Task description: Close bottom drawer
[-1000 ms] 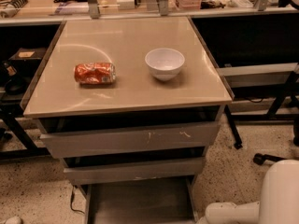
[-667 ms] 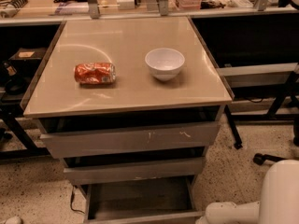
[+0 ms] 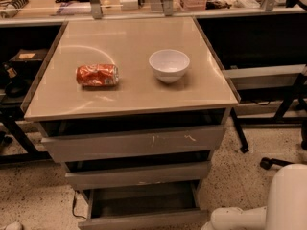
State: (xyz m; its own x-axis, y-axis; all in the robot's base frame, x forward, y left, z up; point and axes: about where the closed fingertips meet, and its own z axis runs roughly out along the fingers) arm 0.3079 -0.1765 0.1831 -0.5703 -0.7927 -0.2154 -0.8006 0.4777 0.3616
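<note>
While the bottom drawer (image 3: pixel 143 204) stood open at lower centre, the tool lay out of view beyond the white arm (image 3: pixel 289 195) at lower right, its state untellable, so the approach seemed the step in hand, with a square push on the drawer's front to follow.

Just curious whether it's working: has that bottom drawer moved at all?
Yes: the bottom drawer slid in toward the middle drawer front. Gripper out of view, beyond the white arm.
</note>
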